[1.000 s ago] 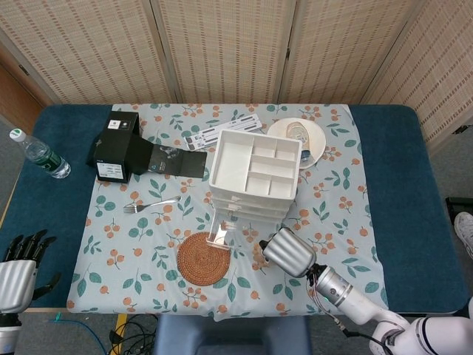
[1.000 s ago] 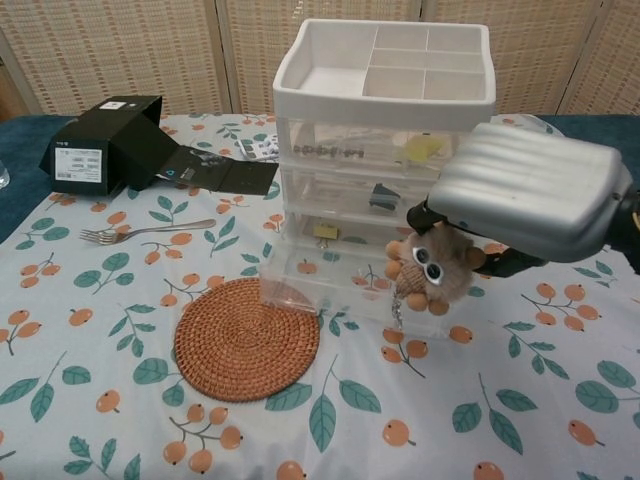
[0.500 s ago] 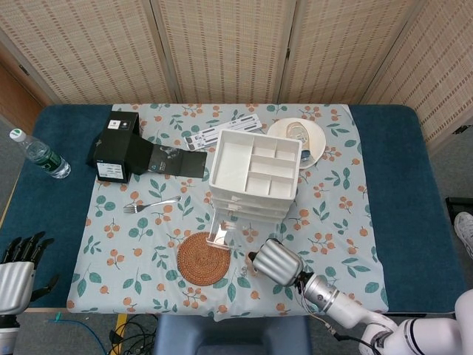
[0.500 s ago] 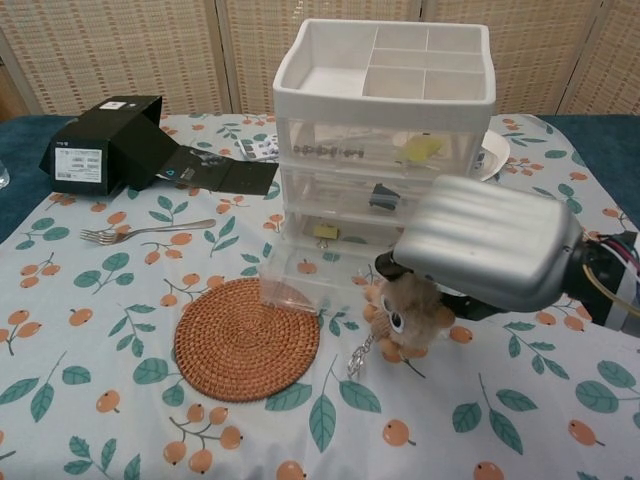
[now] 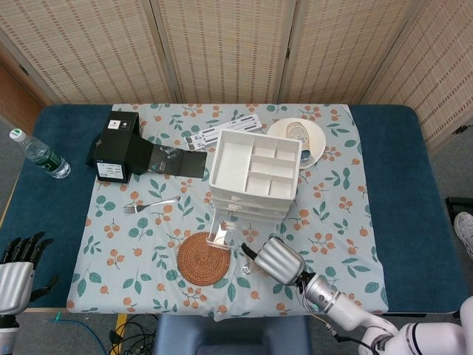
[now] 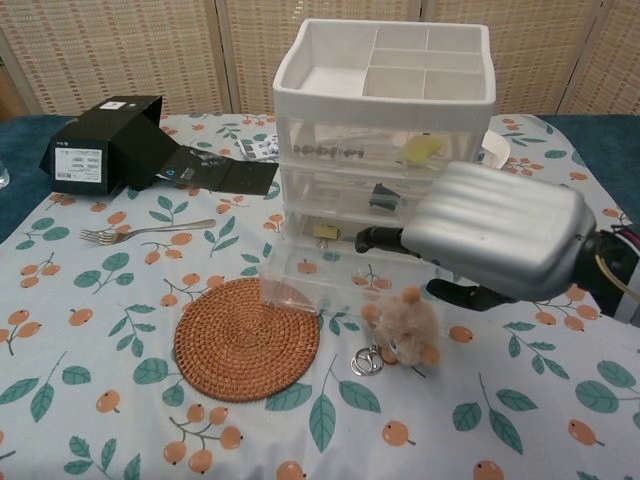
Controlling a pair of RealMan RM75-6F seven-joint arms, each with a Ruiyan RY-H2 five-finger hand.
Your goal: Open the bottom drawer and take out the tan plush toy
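- The tan plush toy (image 6: 408,325) lies on the surface at 5 o'clock of the open bottom drawer (image 6: 330,283), apparently delivered.
- The right hand (image 6: 495,243) hovers above, fingers wide, empty.

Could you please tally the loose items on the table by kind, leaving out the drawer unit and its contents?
Plush toy: 1
Woven coaster: 1
Fork: 1
Black box: 1
Plate: 1
Water bottle: 1
Printed strip: 1
Total: 7

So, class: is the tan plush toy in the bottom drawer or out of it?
Out. The tan plush toy lies on the tablecloth in front of the open bottom drawer, below the right hand.
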